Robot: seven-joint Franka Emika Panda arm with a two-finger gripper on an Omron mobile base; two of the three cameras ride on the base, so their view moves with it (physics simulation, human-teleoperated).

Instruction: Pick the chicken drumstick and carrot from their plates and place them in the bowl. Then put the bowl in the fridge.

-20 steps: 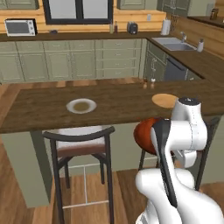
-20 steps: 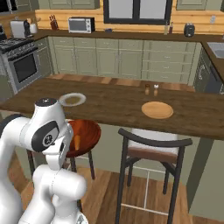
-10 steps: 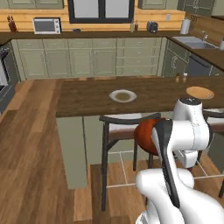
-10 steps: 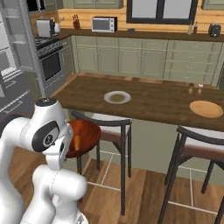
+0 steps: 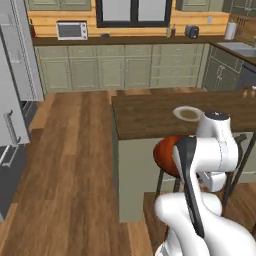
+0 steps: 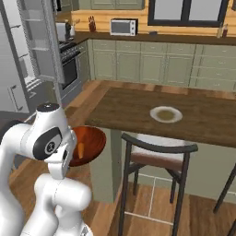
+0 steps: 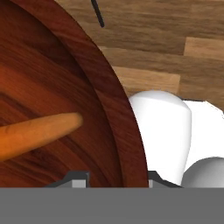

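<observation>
While the arm is rising from the lower right of the left base view, the bowl (image 5: pixel 164 154) is showing as a reddish-brown curve just behind the white forearm, held off the floor and below the edge of the wooden counter (image 5: pixel 145 117). Its inside is hidden here. A pale plate (image 5: pixel 188 113) is lying on the counter behind it, and the fridge (image 5: pixel 12 95) is standing at the far left with its door hanging open.

In the right base view the bowl (image 6: pixel 88 144) is sitting beside the arm's head joint, clear of the counter (image 6: pixel 133 110), and its dark inside is facing the camera — a small orange streak, the carrot (image 6: pixel 81 149), is lying within. The plate (image 6: pixel 166 114) is resting on the counter above a stool (image 6: pixel 156 159). The open fridge (image 6: pixel 18 60) is standing at upper left.

In the hand view the gripper (image 7: pixel 113 177) is straddling the bowl's rim (image 7: pixel 118 127) — one fingertip inside, one outside, closed narrowly onto the wall. The carrot (image 7: pixel 35 133) is lying on the bowl's floor, tip pointing toward the rim. No drumstick can be made out.
</observation>
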